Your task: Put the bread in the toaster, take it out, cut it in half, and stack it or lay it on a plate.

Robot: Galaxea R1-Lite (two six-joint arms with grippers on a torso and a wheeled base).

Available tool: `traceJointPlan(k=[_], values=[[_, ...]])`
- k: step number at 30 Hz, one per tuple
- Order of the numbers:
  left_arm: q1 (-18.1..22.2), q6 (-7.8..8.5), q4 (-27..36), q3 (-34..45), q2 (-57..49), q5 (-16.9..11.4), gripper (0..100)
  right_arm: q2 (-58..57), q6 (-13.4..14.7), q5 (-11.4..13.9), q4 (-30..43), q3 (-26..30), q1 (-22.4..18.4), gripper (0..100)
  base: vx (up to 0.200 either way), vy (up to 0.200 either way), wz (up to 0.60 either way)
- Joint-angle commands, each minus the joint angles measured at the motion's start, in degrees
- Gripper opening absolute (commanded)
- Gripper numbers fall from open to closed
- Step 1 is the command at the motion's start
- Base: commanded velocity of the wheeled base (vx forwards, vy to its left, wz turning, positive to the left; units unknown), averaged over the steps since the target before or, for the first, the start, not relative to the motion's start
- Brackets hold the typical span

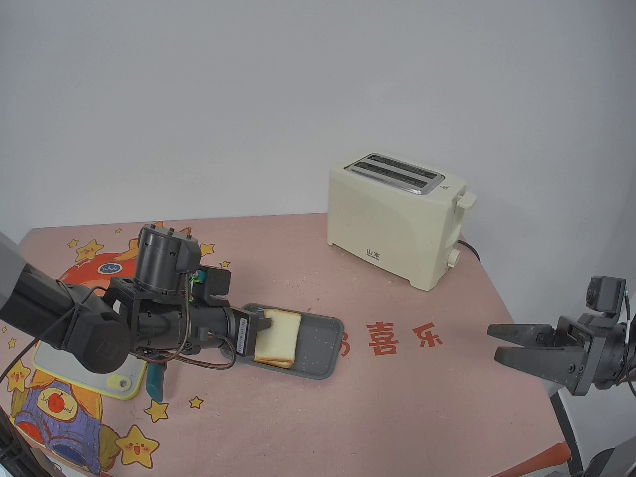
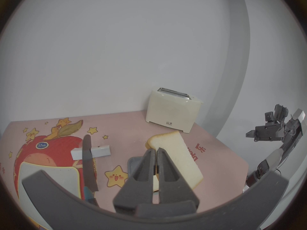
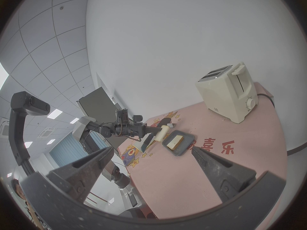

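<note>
Bread slice (image 2: 180,158), pale and squarish, pinched by left tool (image 2: 156,151); right tool (image 1: 494,341) spread.

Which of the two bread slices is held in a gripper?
The upper slice, pinched at its edge by the left gripper above the grey tray. The other slice lies flat in the tray.

A white bread slice (image 1: 279,332) hangs tilted, pinched by one edge in the left tool (image 1: 264,324), just above a second slice (image 1: 275,362) lying flat on the grey plate (image 1: 318,349). The cream two-slot toaster (image 1: 397,220) stands upright farther back on the desk (image 1: 411,399), its slots empty.
</note>
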Motion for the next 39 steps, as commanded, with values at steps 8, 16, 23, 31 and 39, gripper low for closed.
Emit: traceJointPlan(k=[8,16,23,31,39], values=[[2.4,0.29,-1.1,-0.1,1.1,-0.2,0,0.1,0.0,0.0,0.0,0.0,0.1,100,0.0,0.0,0.0],[2.4,0.29,-1.1,0.4,1.1,-0.8,0,0.4,0.0,0.0,0.0,0.0,0.1,100,0.0,0.0,0.0],[2.3,0.38,-1.1,0.5,1.2,-0.8,0,0.4,0.0,0.0,0.0,0.1,0.1,100,0.0,0.0,0.0],[2.2,0.47,-1.1,0.6,1.1,-0.8,0,0.4,0.0,0.0,0.0,0.0,0.1,100,0.0,0.0,0.0],[1.9,2.14,-1.2,1.8,0.7,-0.8,100,0.5,0.0,0.0,0.0,0.1,0.2,100,0.0,0.0,0.0]])
